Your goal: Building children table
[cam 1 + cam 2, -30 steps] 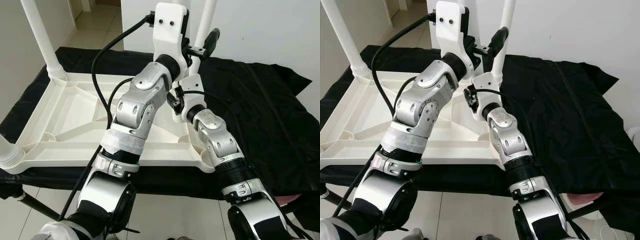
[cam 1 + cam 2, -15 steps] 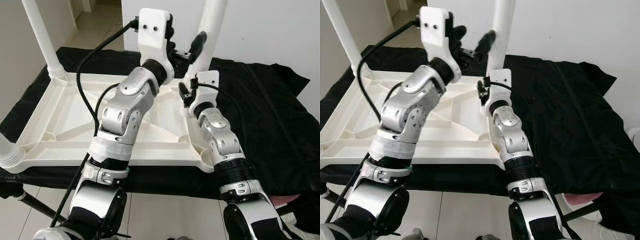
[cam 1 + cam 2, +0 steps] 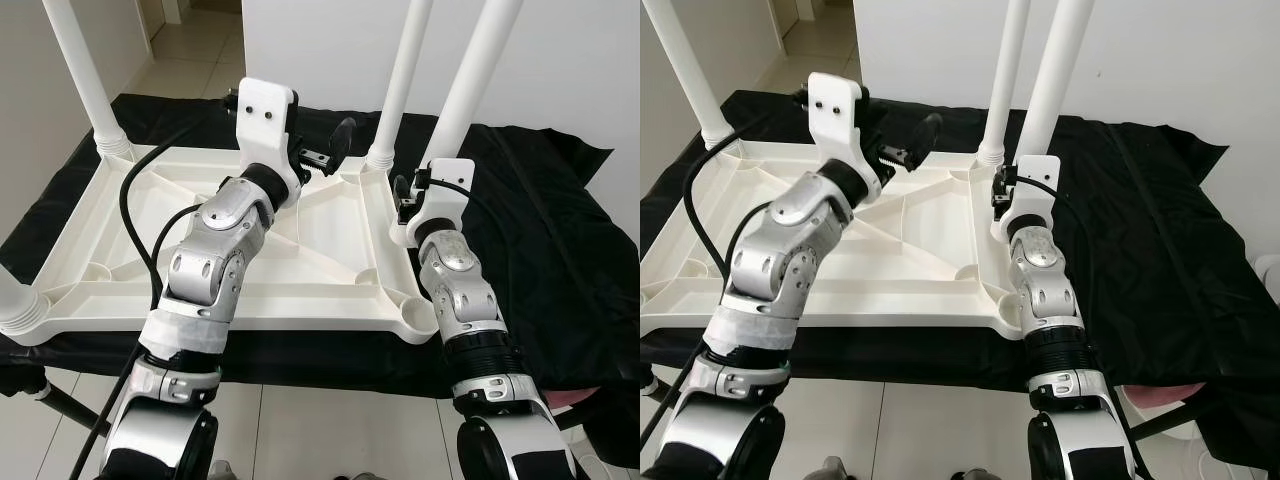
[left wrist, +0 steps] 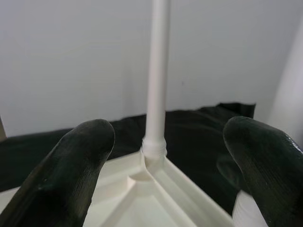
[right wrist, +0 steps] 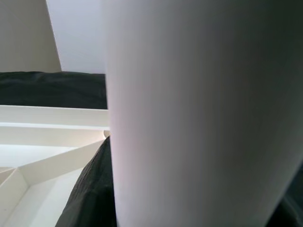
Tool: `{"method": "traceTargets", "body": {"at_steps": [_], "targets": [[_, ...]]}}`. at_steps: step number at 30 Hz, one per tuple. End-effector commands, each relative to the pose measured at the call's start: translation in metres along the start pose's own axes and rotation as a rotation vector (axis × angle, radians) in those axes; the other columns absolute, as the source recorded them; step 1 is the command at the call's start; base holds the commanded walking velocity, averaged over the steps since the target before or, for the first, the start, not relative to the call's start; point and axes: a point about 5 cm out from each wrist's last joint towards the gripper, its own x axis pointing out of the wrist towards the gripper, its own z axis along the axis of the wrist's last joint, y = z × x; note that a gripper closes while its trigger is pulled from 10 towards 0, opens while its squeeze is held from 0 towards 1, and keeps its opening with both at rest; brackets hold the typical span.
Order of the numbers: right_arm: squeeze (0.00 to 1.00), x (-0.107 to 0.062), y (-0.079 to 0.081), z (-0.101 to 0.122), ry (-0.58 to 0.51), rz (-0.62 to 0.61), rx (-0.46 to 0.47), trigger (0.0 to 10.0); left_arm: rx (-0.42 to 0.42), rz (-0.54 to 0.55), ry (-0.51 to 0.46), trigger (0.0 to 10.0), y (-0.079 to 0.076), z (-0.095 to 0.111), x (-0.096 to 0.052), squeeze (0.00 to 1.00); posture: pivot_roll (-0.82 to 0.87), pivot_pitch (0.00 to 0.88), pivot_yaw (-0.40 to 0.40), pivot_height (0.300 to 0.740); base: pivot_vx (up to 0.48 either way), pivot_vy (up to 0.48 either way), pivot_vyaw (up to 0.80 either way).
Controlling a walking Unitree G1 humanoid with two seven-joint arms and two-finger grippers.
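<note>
The white children's table point(image 3: 150, 290) lies upside down on a black cloth. Upright legs stand in its far-left corner point(image 3: 78, 75), near-left corner point(image 3: 18, 305) and far-right corner point(image 3: 402, 85). My right gripper point(image 3: 420, 180) is shut on a fourth leg point(image 3: 472, 80), held tilted beside the table's right edge. Its lower end is hidden behind my wrist. The near-right corner socket point(image 3: 415, 315) holds no leg. My left gripper point(image 3: 325, 150) hovers open over the underside, facing the far-right leg point(image 4: 158, 71), with nothing between its fingers point(image 4: 71, 175).
The black cloth point(image 3: 540, 230) covers a low stand and spreads out to the right. A white wall rises just behind. A black cable point(image 3: 135, 195) loops from my left wrist over the table. Tiled floor point(image 3: 330, 420) lies in front.
My left gripper has drawn back to the left and lower, away from the leg. My right gripper has carried the loose leg to the right, uncovering the far-right leg in its socket.
</note>
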Motion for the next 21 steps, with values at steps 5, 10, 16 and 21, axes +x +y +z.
{"method": "traceTargets", "body": {"at_steps": [5, 10, 16, 21], "targets": [[0.00, -0.002, -0.008, 0.003, -0.036, -0.035, 0.004, 10.0, 0.068, -0.118, 0.062, 10.0, -0.013, -0.024, -0.011, 0.00, 0.04, 0.000, -0.066, 0.740, 0.000, 0.000, 0.00], [0.00, -0.002, -0.009, 0.003, -0.037, -0.037, 0.002, 10.0, 0.100, -0.157, 0.086, 10.0, -0.019, -0.035, -0.017, 0.00, 0.04, 0.000, -0.068, 0.740, 0.000, 0.000, 0.00], [0.00, 0.000, -0.010, 0.004, -0.040, -0.040, -0.003, 10.0, 0.119, -0.433, 0.203, 10.0, -0.048, -0.072, -0.037, 0.00, 0.04, 0.000, -0.070, 0.740, 0.000, 0.000, 0.00], [0.00, -0.001, -0.010, 0.004, -0.042, -0.043, -0.002, 10.0, 0.196, -0.544, 0.254, 10.0, -0.059, -0.088, -0.046, 0.00, 0.04, 0.000, -0.066, 0.740, 0.000, 0.000, 0.00]]}}
